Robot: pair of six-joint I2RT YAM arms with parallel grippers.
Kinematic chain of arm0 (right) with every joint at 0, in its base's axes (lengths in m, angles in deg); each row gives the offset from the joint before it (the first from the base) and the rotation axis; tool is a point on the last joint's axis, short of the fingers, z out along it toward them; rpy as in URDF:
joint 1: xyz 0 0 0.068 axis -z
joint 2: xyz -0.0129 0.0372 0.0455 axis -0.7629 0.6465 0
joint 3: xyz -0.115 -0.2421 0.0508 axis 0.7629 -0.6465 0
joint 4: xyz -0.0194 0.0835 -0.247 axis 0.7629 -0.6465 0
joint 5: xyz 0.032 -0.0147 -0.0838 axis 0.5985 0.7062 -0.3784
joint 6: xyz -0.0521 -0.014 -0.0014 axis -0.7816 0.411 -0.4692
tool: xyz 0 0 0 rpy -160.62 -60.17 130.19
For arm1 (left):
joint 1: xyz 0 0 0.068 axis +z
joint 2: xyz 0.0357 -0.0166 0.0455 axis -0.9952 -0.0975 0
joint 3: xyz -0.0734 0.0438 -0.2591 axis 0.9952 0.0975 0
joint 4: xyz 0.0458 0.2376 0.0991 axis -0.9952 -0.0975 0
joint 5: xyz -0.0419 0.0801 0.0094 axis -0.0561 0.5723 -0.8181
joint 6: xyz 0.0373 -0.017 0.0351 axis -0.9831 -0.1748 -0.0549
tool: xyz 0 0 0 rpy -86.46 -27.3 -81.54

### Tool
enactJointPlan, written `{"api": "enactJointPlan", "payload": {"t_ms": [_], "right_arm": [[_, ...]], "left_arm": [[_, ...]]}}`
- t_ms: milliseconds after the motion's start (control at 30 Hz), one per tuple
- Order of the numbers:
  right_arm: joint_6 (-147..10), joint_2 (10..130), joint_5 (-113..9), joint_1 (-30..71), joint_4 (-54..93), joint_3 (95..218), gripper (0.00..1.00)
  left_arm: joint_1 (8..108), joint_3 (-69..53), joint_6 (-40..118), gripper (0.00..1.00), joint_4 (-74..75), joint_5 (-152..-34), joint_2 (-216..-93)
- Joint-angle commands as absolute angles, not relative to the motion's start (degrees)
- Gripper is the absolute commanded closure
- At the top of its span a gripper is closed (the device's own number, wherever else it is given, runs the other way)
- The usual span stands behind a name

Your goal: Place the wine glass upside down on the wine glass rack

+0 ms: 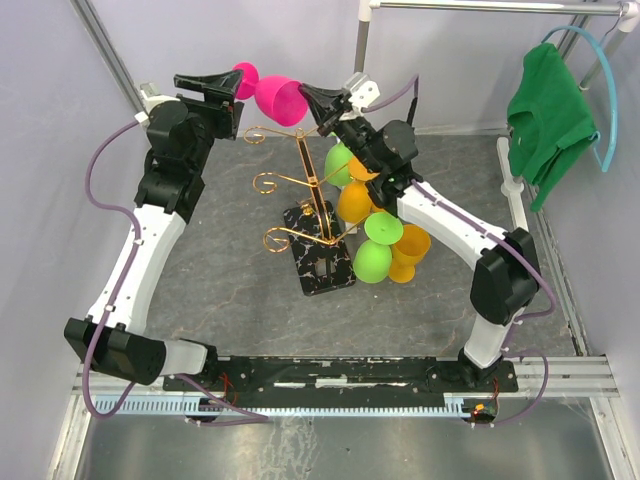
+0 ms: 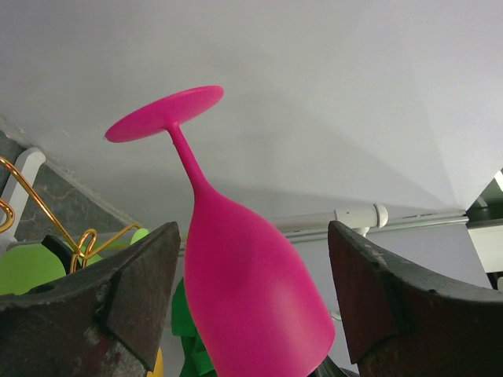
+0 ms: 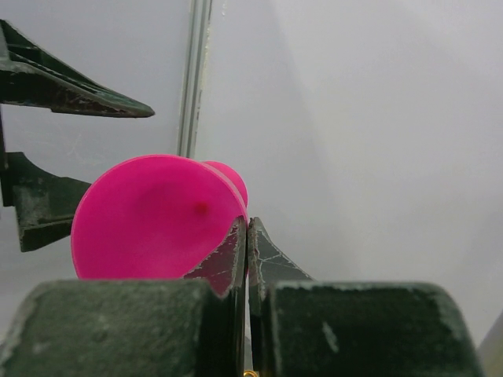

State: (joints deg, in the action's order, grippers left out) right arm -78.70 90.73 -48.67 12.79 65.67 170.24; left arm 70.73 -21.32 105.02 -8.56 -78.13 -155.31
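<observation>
A pink wine glass [image 1: 277, 97] is held high above the gold wine glass rack [image 1: 300, 180], lying nearly level with its foot [image 1: 245, 78] toward the left. My right gripper [image 1: 312, 102] is shut on the rim of the bowl; in the right wrist view its fingertips [image 3: 248, 236] pinch the edge of the pink bowl [image 3: 153, 220]. My left gripper [image 1: 215, 88] is open, its jaws on either side of the bowl [image 2: 251, 298] with gaps on both sides. The rack's black marbled base [image 1: 320, 262] stands on the table below.
Green glasses [image 1: 372, 258] and orange glasses [image 1: 355, 200] hang on the rack's right side. A green shirt [image 1: 545, 110] hangs on a blue hanger from a white rail [image 1: 480, 6] at the back right. Walls close in on the left and back.
</observation>
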Motion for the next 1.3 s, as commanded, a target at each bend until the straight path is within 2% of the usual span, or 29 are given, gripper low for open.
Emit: {"api": "enactJointPlan", "payload": {"t_ms": [0, 267, 433, 967, 1267], "right_arm": [[-79.08, 89.96, -47.38, 11.21, 70.54, 173.26, 0.99], [-78.32, 88.32, -48.13, 9.79, 71.71, 170.91, 0.99], [-78.01, 87.6, -47.94, 9.5, 72.46, 169.82, 0.99], [-75.8, 86.36, -44.91, 9.2, 73.58, 167.95, 0.99], [-74.42, 85.94, -42.94, 9.07, 73.44, 167.32, 0.99]], "left_arm": [[70.74, -20.62, 108.41, 0.19, -4.44, -79.57, -154.72], [70.81, -19.5, 109.77, 0.19, -4.7, -78.55, -154.93], [70.84, -18.51, 110.86, 0.23, -4.16, -78.36, -154.92], [70.83, -17.34, 111.59, 0.44, -3.3, -75.95, -154.58], [70.86, -15.79, 112.53, 0.53, -1.54, -75.21, -153.88]]}}
